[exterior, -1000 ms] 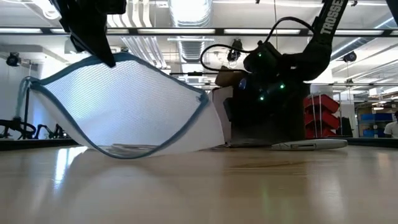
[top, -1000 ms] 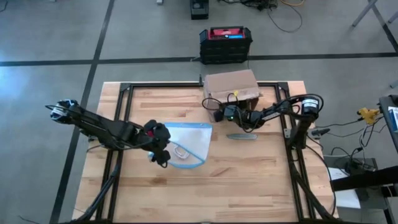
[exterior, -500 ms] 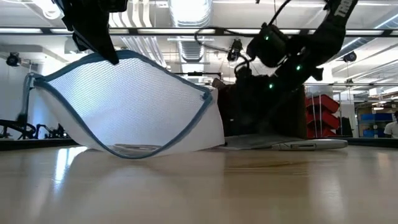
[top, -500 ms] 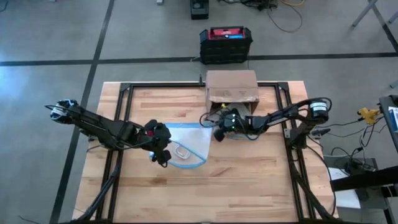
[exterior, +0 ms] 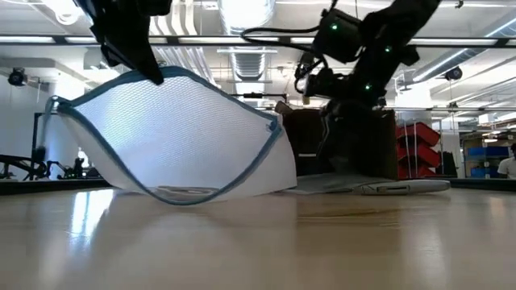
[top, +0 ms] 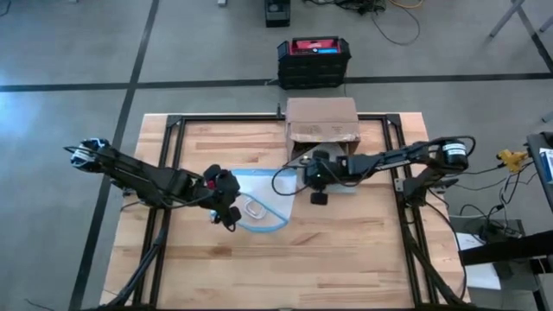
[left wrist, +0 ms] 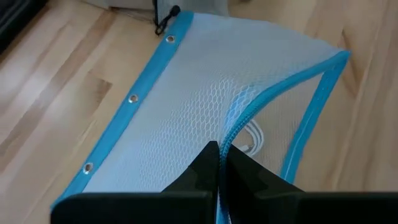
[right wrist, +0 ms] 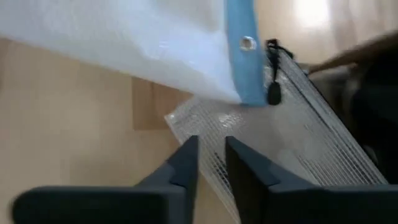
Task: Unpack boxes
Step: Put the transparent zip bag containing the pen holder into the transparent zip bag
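You are looking at a plain brown corrugated cardboard box sitting at the upper centre of the high view, on the far edge of the light wooden slatted table. Its long axis is running left to right across the frame, parallel to the table's far edge. Its opening is facing toward the lower part of the frame, with a flap hanging down on that side. In the low view the box is showing as a dark shape right of centre, behind the arm.

The left gripper is sitting left of centre in the high view. Its fingers are pressed together, pinching the blue-edged rim of the clear mesh plastic pouch. The left wrist view is showing the two dark fingers closing on that blue edge. In the low view the pouch is standing open and bulging, lifted at its upper left.

The right gripper is hovering at the centre of the high view, just below the box and beside the pouch's right corner. In the right wrist view its fingers are standing slightly apart, holding nothing, above a flat clear mesh sheet lying on the table.
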Controlling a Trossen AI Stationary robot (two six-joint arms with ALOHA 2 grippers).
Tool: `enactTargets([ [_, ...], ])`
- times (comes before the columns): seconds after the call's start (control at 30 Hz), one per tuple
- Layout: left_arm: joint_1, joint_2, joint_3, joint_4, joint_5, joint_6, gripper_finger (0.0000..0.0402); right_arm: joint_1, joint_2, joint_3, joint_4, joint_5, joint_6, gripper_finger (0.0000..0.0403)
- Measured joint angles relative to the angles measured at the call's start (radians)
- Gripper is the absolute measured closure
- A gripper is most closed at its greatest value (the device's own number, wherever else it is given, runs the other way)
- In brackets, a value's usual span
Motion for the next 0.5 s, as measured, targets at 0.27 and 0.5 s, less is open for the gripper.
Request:
enactTargets([
  [0.27, 0.003, 0.059, 0.001, 0.01, 0.023, 0.001, 0.0401, -0.04, 0.11, 0.092, -0.156, 0.004, -0.095, 0.0217],
  [0.5, 0.009, 0.078, 0.0, -0.007, 0.033, 0.001, 0.0401, -0.116, 0.114, 0.088, -0.235, -0.002, -0.161, 0.0201],
])
